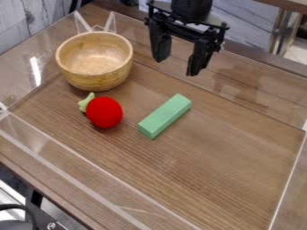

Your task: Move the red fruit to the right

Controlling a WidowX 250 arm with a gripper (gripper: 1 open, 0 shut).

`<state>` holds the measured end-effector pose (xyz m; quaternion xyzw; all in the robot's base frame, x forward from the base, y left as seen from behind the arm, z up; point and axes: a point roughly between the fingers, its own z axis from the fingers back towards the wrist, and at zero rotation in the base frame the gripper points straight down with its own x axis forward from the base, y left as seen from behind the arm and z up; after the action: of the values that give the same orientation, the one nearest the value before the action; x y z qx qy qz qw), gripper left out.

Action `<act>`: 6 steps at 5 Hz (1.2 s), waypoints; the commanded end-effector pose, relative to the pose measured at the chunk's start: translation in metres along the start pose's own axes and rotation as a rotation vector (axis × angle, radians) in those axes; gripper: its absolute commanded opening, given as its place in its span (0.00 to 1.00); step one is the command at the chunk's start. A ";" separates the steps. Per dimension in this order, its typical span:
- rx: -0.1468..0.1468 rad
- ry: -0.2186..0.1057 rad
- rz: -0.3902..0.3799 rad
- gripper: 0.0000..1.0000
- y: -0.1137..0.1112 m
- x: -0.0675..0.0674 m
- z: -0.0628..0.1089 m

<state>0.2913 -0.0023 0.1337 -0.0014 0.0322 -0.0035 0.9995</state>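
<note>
Red fruit (104, 111) untouched; fingers (157, 43) wide apart, empty.

— What colour is the red fruit (104, 111), just in front of the wooden bowl (93, 59)?
— Bright red, with a green leafy cap on the side nearer the bowl.
— And the bowl itself?
— Pale, honey-toned wood, lighter inside.
— The block (164, 115) to the right of the bowl?
— Light green, plain.
— The table (204, 171)?
— Brown wood grain running in streaks, under a glossy sheen.
— The hand (178, 59) beside the bowl?
— Black all over.
</note>
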 end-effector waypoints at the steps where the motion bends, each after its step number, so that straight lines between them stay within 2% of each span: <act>1: -0.001 0.031 0.016 1.00 -0.006 -0.001 -0.010; 2: 0.008 0.018 0.058 1.00 0.013 -0.018 -0.015; 4: 0.025 -0.040 0.174 1.00 0.072 -0.047 -0.016; 5: 0.033 -0.070 0.170 1.00 0.090 -0.054 -0.034; 6: 0.033 -0.091 0.173 1.00 0.093 -0.051 -0.056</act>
<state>0.2334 0.0859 0.0742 0.0120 0.0007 0.0778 0.9969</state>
